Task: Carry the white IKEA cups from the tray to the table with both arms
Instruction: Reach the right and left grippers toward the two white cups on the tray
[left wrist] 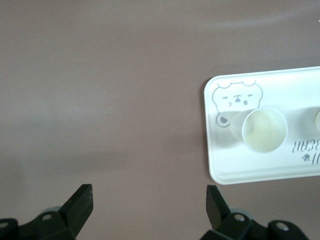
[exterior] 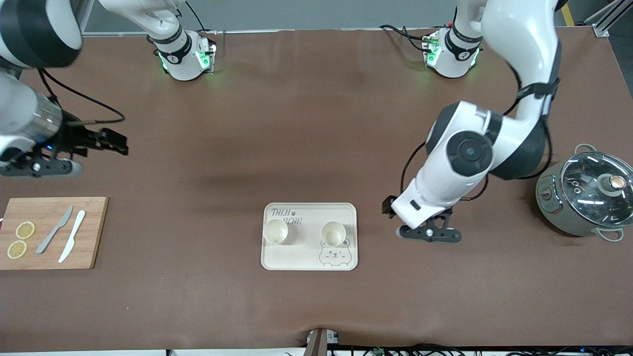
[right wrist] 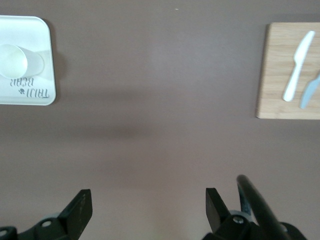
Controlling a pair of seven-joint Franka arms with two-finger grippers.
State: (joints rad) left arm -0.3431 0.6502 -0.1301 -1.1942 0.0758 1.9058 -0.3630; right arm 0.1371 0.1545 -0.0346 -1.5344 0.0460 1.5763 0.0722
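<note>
Front view: two cups upright on tray, mid-table. Left gripper spread, empty, over table just beside tray, closest to the cup at its end. Right gripper spread, empty, well apart, near cutting board.

Two cups on one tray; one board; two knives; two lemon slices; one lidded pot; two arms.
</note>
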